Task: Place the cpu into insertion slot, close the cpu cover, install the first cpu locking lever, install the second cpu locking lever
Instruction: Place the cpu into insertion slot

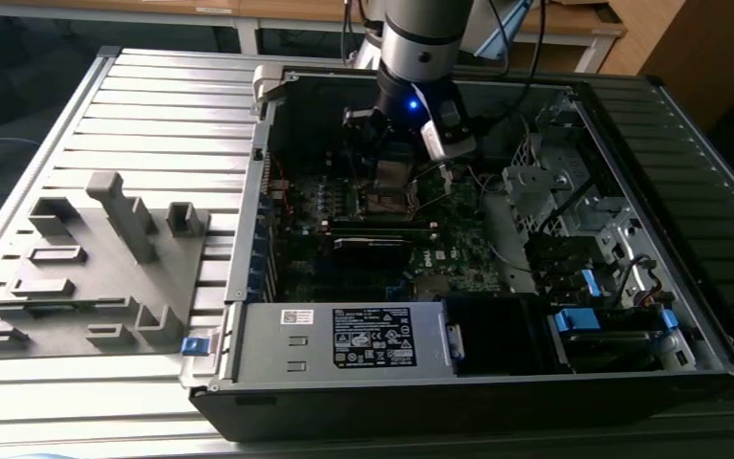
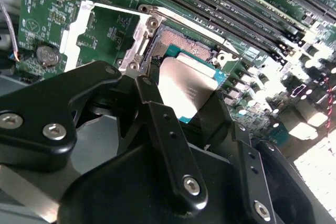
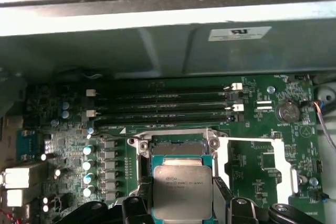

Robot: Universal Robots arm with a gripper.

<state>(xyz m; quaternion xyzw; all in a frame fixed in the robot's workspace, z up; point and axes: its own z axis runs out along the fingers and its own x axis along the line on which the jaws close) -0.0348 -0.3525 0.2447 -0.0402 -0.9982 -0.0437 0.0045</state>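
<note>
Gripper (image 3: 182,207) is pinching the cpu (image 3: 182,190) by its two side edges, silver top facing up. The chip sits right over the open insertion slot (image 3: 176,148) on the green motherboard (image 3: 262,124), partly covering it. Whether it's touching or hovering, can't tell.

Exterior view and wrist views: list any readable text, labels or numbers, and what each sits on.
No text reads clearly enough to quote.
power supply label, exterior view: print too small.
white sticker next to it: too small.
white label on the case wall, first wrist view: blurred.
cpu top, first wrist view: faint printed lines, too blurred.
</note>
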